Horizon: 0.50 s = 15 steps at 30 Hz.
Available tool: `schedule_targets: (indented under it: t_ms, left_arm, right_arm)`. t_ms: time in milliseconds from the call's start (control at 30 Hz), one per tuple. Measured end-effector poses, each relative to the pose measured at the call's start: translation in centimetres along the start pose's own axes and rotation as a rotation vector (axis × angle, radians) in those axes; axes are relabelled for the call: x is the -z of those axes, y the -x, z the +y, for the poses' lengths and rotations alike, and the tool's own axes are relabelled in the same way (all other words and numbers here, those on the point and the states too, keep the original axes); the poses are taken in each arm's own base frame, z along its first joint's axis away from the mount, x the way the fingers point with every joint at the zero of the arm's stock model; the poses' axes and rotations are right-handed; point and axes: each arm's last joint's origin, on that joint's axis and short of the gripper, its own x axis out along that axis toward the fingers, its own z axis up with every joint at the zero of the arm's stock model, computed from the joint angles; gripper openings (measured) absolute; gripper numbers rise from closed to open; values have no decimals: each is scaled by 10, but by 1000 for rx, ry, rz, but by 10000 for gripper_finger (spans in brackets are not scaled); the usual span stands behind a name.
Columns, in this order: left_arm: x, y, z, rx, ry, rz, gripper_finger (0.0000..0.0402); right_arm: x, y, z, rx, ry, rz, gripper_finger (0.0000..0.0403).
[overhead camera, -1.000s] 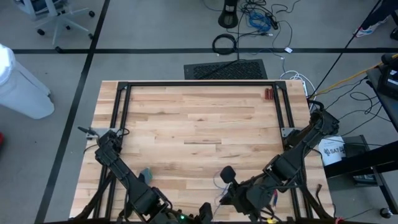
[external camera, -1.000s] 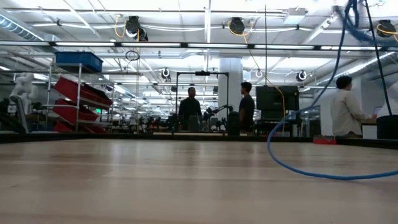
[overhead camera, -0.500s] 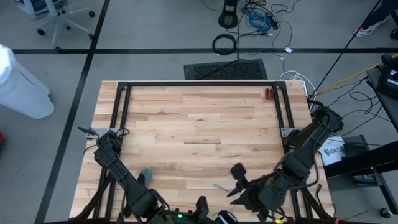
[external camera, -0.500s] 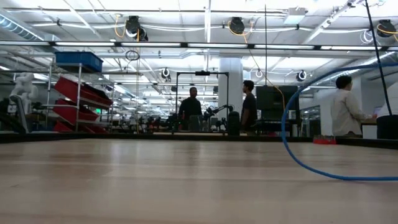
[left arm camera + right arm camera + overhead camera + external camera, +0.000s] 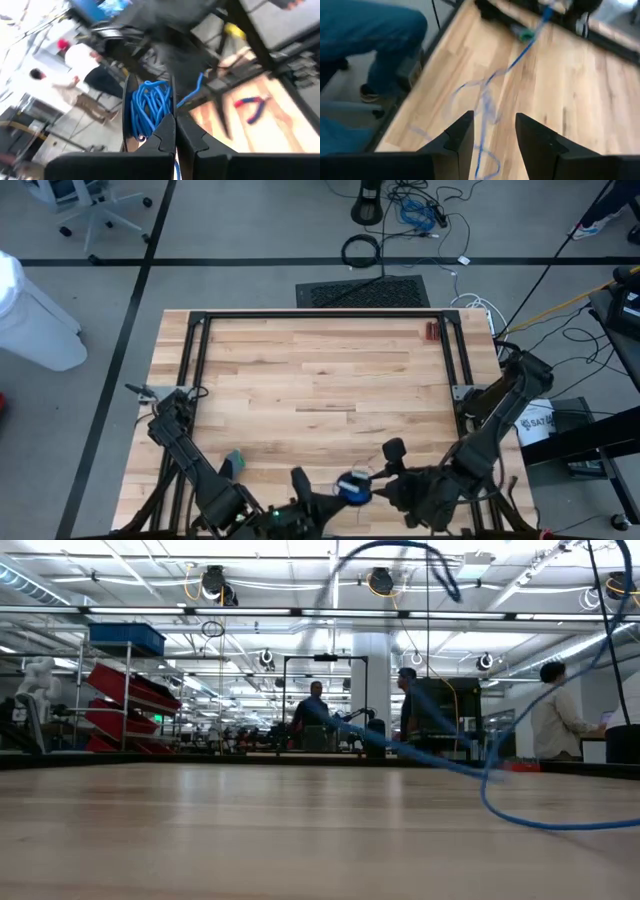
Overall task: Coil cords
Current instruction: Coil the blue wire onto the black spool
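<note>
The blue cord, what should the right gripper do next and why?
Probably close the open right gripper on the loose cord trailing on the table, then feed it toward the left gripper, which is shut on the wound bundle.

A large open-plan robotics lab or industrial workshop: the low view looks across a butcher-block worktop [image 5: 300, 830] into a long hall with exposed ceiling pipes and ducts [image 5: 330, 585], rows of strip lights, red storage bins on racking [image 5: 125, 690] with a blue crate [image 5: 125, 637] above, and other dark robot rigs [image 5: 350, 730] farther back, where several people [image 5: 556, 712] stand at benches; seen from above, the worktop sits in a black metal frame [image 5: 320, 315] on a grey concrete floor marked with dark tape lines [image 5: 140, 270], beside loose cables [image 5: 420, 210] and a wheeled office chair [image 5: 95, 215]
</note>
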Motion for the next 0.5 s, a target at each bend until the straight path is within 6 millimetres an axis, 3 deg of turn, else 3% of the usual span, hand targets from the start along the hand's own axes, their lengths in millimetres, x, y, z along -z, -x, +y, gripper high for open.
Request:
schedule_targets:
  t_ms: [133,233,500]
  left_arm:
    - [2,-6,16,-64,44,36,0]
    - [10,-22,29,-84,47,77,0]
    - [31,-77,64,74,81,76,0]
  right_arm:
    - [30,-24,8,20,-56,8,132]
    - [51,-38,11,25,-62,13,132]
    - [57,-45,5,91,-67,0,132]
